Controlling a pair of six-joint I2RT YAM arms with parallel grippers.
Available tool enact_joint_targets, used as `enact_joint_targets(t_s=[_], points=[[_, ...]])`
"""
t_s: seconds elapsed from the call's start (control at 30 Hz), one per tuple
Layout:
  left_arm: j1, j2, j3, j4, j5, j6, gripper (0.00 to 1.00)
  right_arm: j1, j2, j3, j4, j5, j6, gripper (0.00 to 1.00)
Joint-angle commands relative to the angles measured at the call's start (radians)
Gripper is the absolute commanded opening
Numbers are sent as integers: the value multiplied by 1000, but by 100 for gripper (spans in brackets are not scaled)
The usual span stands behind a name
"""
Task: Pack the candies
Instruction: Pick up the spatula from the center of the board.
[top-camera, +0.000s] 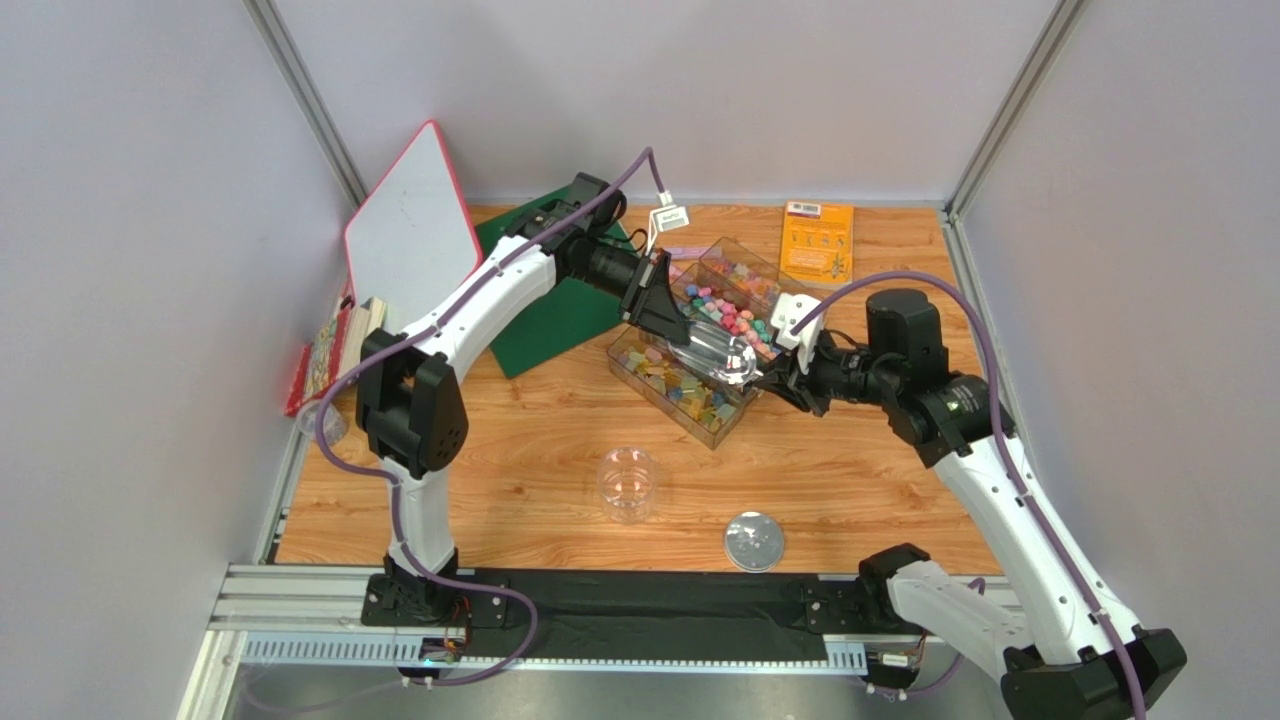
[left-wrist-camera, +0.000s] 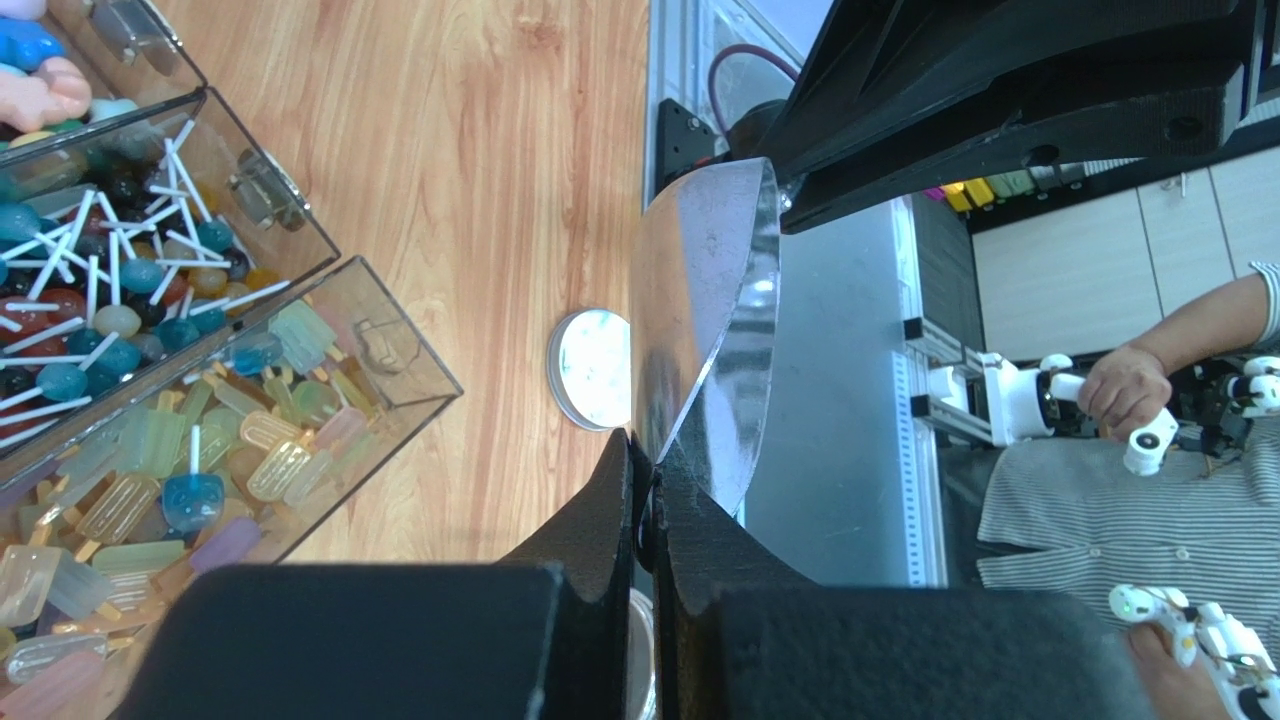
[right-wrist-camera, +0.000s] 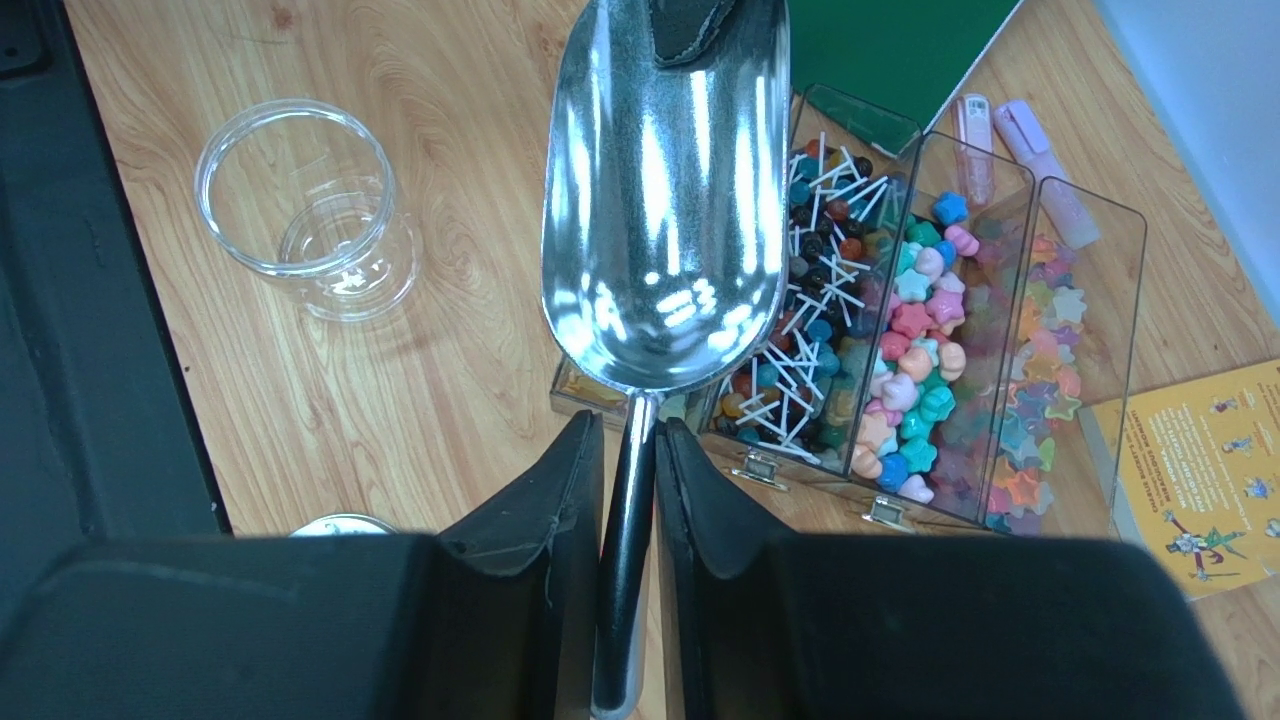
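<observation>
Both jaws grip the scoop (right-wrist-camera: 661, 225): the left jaws are pinched together on the thin front rim of its bowl, and the right jaws are clamped on its handle. A wooden desk (top-camera: 511, 480) carries a clear box (right-wrist-camera: 1089, 203) split into compartments, and the scoop hangs over the box's near side. A clear cup (right-wrist-camera: 308, 210) stands upright near the box, its round lid (top-camera: 753, 542) lying apart, nearer the arm bases. The candies (right-wrist-camera: 909, 345) sit in the box — white-sticked ones in one compartment, pink and teal ones in the next.
</observation>
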Motion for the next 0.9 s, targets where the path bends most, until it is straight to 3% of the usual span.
enact_joint_targets(t_s=[0.0,0.03,0.07,0.1,0.2,0.33,0.43,0.73,0.87], points=[[-3,-5,30,23,47,-9,0,12,7,14,12,-7,-30,10],[-3,-5,30,23,11,-10,0,12,5,17,3,7,-30,2],[-3,-5,31,21,-32,-10,8,12,4,28,-4,16,-33,0],[-3,-5,36,-5,-78,3,25,12,-1,32,-9,30,-36,0],[-3,7,88,-66,-265,91,40,11,-22,55,-55,86,-42,0],[1,41,184,-112,-521,219,43,9,-42,78,-152,155,-35,0],[13,53,209,-122,-626,289,43,4,-67,68,-169,174,-15,0],[40,122,205,-154,-824,476,44,-28,-67,78,-181,287,40,0],[40,139,202,-181,-827,516,43,-54,-39,97,-208,309,86,0]])
